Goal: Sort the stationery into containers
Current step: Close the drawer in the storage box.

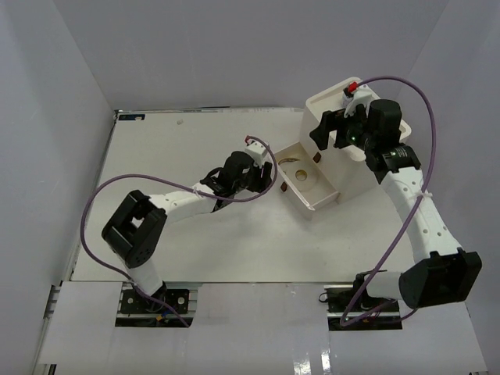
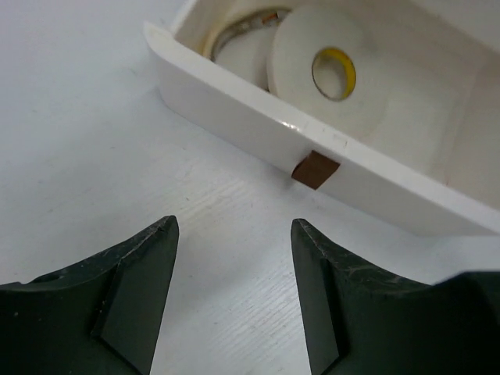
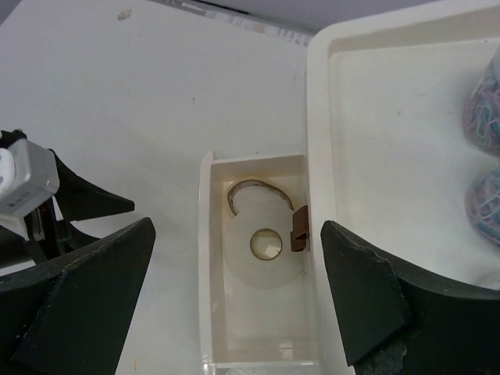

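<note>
The white box (image 1: pixel 355 168) stands at the back right with its lowest drawer (image 1: pixel 322 205) pulled out toward the left. In the drawer lie a flat white tape ring (image 2: pixel 328 70) and a tan rubber band (image 2: pixel 242 27); both also show in the right wrist view, the ring (image 3: pixel 266 269) and the band (image 3: pixel 254 186). My left gripper (image 2: pixel 234 230) is open and empty, low over the table just in front of the drawer's brown handle (image 2: pixel 315 169). My right gripper (image 3: pixel 236 230) is open and empty, high above the drawer beside the box's tray top (image 3: pixel 375 117). Two jars (image 3: pixel 486 101) stand in the tray.
The left gripper's camera block (image 3: pixel 27 180) shows at the left of the right wrist view. A second brown handle (image 3: pixel 299 230) sits on the box face above the open drawer. Bare white table (image 1: pixel 195 148) lies left of the drawer. Grey walls surround the table.
</note>
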Robot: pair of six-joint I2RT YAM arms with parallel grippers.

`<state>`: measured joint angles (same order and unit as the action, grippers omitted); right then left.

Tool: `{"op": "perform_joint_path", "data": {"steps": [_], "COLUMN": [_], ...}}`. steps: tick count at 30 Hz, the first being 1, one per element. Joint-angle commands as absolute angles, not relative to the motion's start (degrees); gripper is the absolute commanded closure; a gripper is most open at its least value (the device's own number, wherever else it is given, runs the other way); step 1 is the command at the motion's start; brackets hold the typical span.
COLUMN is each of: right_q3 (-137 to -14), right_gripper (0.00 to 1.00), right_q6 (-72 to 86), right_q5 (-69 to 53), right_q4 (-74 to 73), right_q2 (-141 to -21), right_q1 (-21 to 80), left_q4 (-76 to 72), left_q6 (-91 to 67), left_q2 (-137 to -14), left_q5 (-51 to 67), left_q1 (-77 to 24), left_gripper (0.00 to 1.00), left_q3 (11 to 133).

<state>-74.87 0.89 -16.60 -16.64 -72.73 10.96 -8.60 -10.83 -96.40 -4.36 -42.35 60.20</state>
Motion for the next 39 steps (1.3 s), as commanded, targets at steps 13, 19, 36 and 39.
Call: {"op": "perform_joint_path", "data": {"steps": [13,19,36,39], "right_q3": [-76.1,-77.8,-75.4,-74.9], "right_gripper": [0.07,0.07,0.05,0.05], "right_q6": [-2.3,-4.4,-4.8,-5.2], "right_q5": [-21.6,-17.0,-15.4,-18.4], "right_q4": [-19.6,-19.0,-12.7,-13.4], "right_q2": [-79.8,-78.6,-81.4,-82.6], "right_q1": [10.2,9.8,8.6,8.6], "left_q4": [-20.5,-22.4,-24.1,-24.9], "left_q6": [-6.0,-6.2,-6.1,-5.6], "left_q2": [-108.7,-110.7,-113.1,-114.0], "left_q5": [7.5,7.7,9.1,9.8], "left_q1": [-42.4,-42.4,-42.4,-42.3], "left_gripper": [0.34,0.35,0.35,0.35], "left_q3": [62.1,62.8,64.5,65.3]}}
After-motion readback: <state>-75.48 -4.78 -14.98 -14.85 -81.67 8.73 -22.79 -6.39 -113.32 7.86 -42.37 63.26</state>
